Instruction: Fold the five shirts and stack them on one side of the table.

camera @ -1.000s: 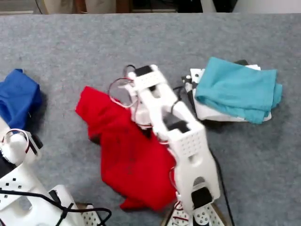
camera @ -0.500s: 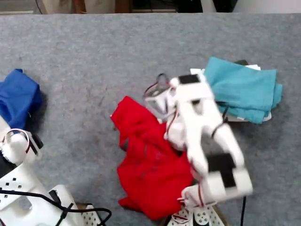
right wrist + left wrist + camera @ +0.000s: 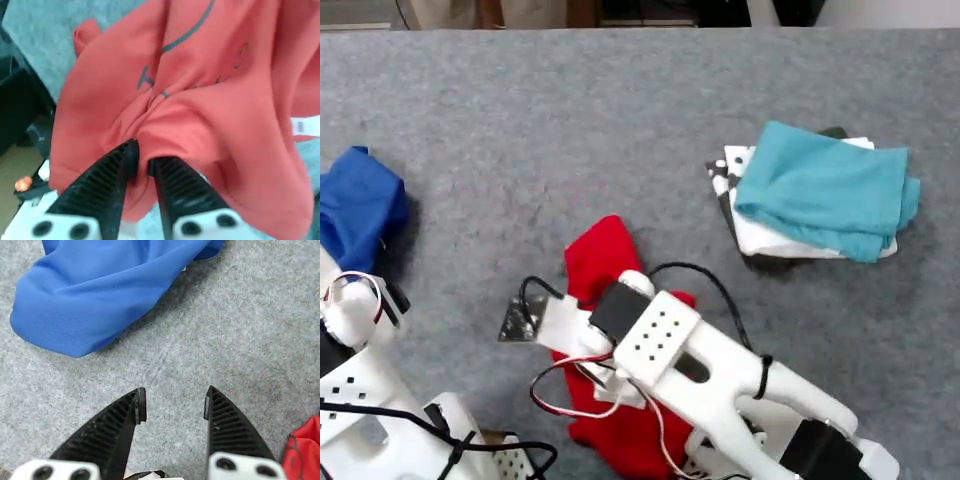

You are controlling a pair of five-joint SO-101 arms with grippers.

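Note:
A red shirt (image 3: 604, 263) lies bunched at the near middle of the grey table (image 3: 520, 120), partly under my right arm (image 3: 665, 345). In the right wrist view my right gripper (image 3: 141, 157) is shut on a pinched fold of the red shirt (image 3: 200, 75). A crumpled blue shirt (image 3: 358, 205) lies at the left edge. My left gripper (image 3: 175, 405) hangs open over bare table just short of the blue shirt (image 3: 100, 290). At the right sits a stack of folded shirts with a teal one (image 3: 825, 190) on top and a white one (image 3: 770, 240) beneath.
My left arm (image 3: 355, 330) stands at the near left corner with loose cables (image 3: 470, 440) beside its base. A dark folded garment (image 3: 725, 205) sticks out under the stack. The far half of the table is bare grey felt.
My right arm has swung from the table's middle toward the stack and then back to the near edge, dragging the red shirt with it and bunching it. The left arm has kept still.

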